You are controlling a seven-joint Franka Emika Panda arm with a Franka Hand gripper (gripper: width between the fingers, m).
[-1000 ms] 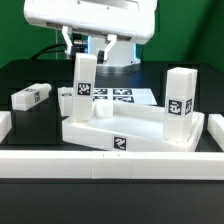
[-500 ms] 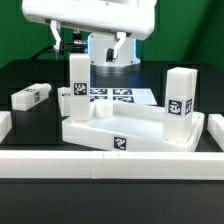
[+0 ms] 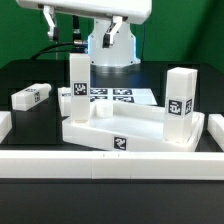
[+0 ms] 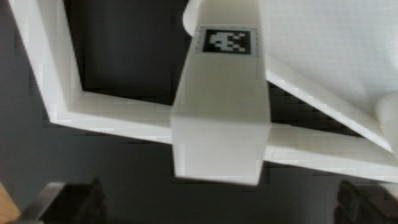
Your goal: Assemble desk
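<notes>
The white desk top [image 3: 120, 135] lies upside down on the black table, its rim facing up. One tagged leg [image 3: 79, 84] stands upright in its corner on the exterior view's left, and another leg [image 3: 180, 96] stands in the corner on the right. A third leg [image 3: 32, 96] lies loose on the table at the left. My gripper [image 4: 217, 203] is open and empty above the left standing leg [image 4: 221, 110], its dark fingers [image 4: 71, 203] spread wide and clear of the leg's end. In the exterior view its white hand [image 3: 95, 8] and both fingers show near the top edge.
The marker board [image 3: 118, 96] lies flat behind the desk top. A long plain white rail [image 3: 110, 166] runs along the front, with white blocks at both sides. The arm's base [image 3: 112, 48] stands at the back.
My gripper has risen from around the top of the left standing leg to well above it. The leg stays upright in its corner.
</notes>
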